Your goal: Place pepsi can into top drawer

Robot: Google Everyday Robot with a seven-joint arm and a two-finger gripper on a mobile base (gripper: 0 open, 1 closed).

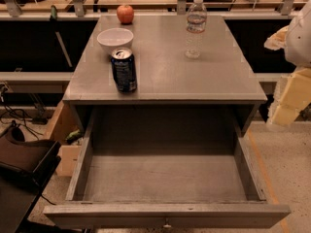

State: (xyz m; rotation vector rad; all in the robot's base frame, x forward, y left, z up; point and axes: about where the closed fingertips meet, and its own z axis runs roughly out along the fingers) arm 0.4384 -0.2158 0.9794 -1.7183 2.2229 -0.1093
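Note:
The pepsi can (124, 70) is dark blue with a silver top. It stands upright on the grey cabinet top (194, 76), near the front left edge. Below it the top drawer (165, 178) is pulled wide open and its inside is bare. A small knob (166, 224) shows on its front panel. My gripper (290, 100) shows as pale yellow blocks under a white arm part at the right edge of the view. It is beside the cabinet's right front corner, far from the can, and holds nothing that I can see.
A white bowl (115, 39) sits just behind the can. A red apple (125, 14) is at the back left and a clear water bottle (196, 27) at the back right. A dark chair or case (24, 164) stands at the lower left.

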